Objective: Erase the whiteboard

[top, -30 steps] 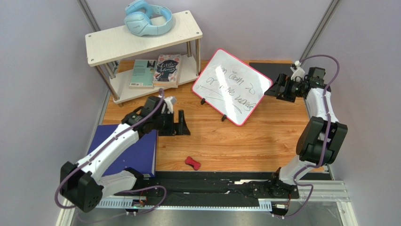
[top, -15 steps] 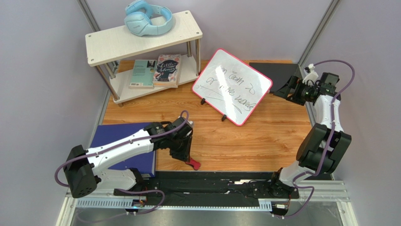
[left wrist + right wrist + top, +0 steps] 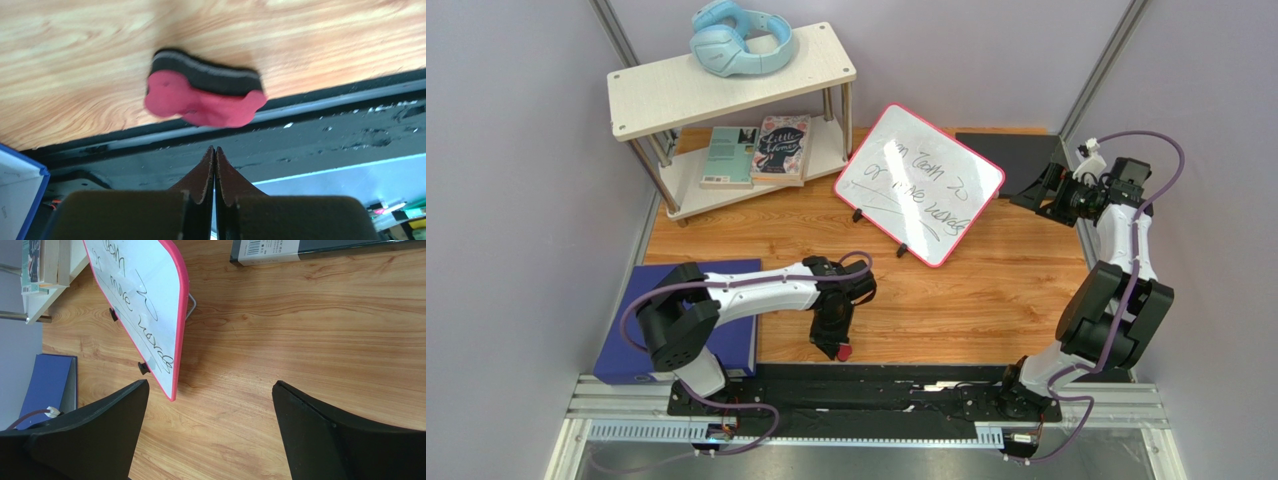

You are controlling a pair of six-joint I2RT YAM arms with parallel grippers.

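The whiteboard (image 3: 919, 183), white with a red-pink rim and black handwriting, stands tilted on small black feet at the back middle of the wooden table; the right wrist view shows its lower edge (image 3: 145, 305). A red and black bone-shaped eraser (image 3: 205, 97) lies at the table's near edge (image 3: 843, 352). My left gripper (image 3: 214, 150) is shut just short of it, jaws pressed together with nothing between them; from above it (image 3: 831, 335) hangs over the eraser. To the right of the whiteboard and apart from it, my right gripper (image 3: 210, 385) (image 3: 1041, 195) stands wide open and empty.
A two-tier shelf (image 3: 651, 95) at the back left carries blue headphones (image 3: 738, 38) and books (image 3: 769, 148). A blue binder (image 3: 731, 330) lies under the left arm. A dark book (image 3: 1008, 152) lies at the back right. A black rail (image 3: 906, 385) runs along the near edge.
My left arm swung right and toward the near edge to the eraser, and its jaws went from open to shut. My right arm drew back to the right, away from the whiteboard.
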